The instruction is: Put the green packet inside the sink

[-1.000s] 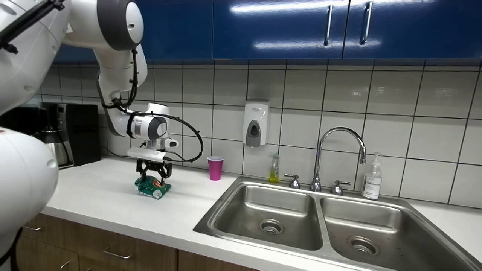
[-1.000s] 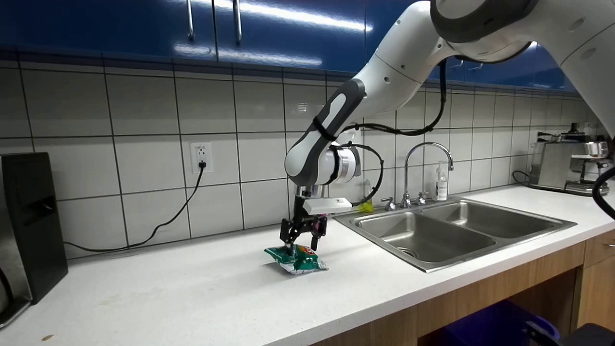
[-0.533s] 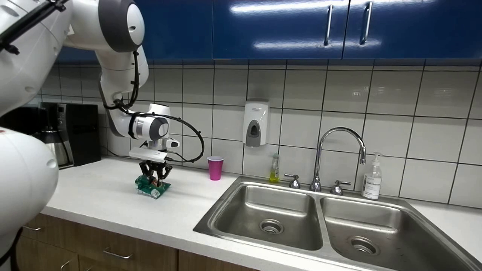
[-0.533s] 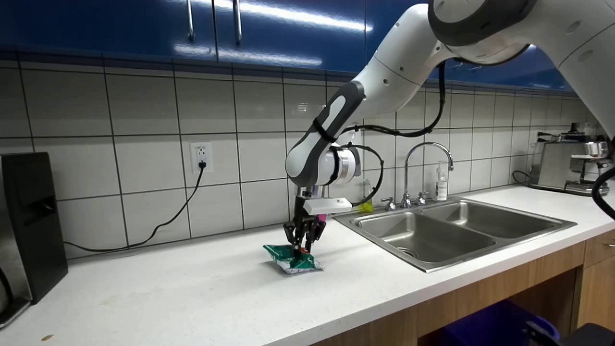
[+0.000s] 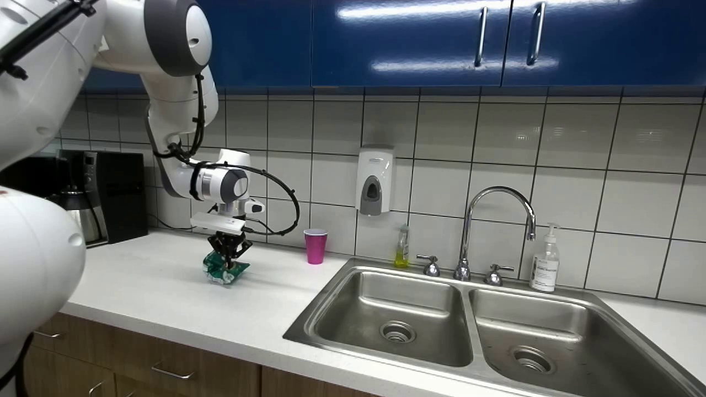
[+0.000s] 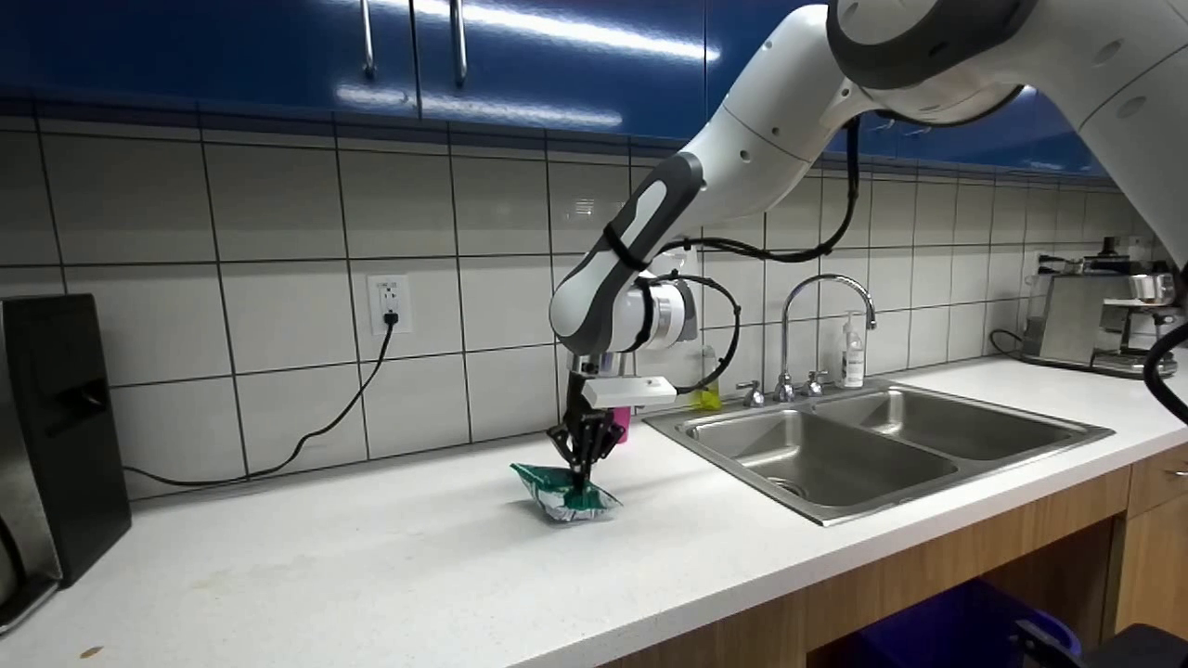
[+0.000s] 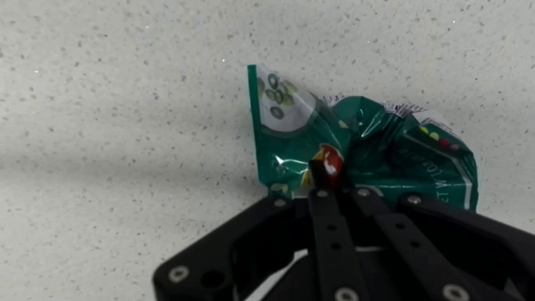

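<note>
The crinkled green packet (image 5: pixel 214 268) is at the counter to the left of the sink in an exterior view. My gripper (image 5: pixel 229 263) points straight down with its fingers brought together, and the middle of the packet is pinched between them. Both ends of the packet (image 6: pixel 536 481) bend upward around the fingers. In the wrist view the packet (image 7: pixel 422 167) is bunched in folds at the gripper (image 7: pixel 330 177), which hides part of its lower edge. Whether its underside still touches the counter I cannot tell. The sink's left basin (image 5: pixel 361 325), with a round drain, holds nothing.
A pink cup (image 5: pixel 315 246) stands by the wall between the packet and the sink. Behind the basins are the tall faucet (image 5: pixel 466 231), a yellow-green soap bottle (image 5: pixel 402 251) and a pump bottle (image 5: pixel 546 264). A black coffee maker (image 5: pixel 118 193) is at the far left.
The fingers have gone from open to shut, squeezing the packet together between them. Gripper and packet have stayed at about the same height in the last half second.
</note>
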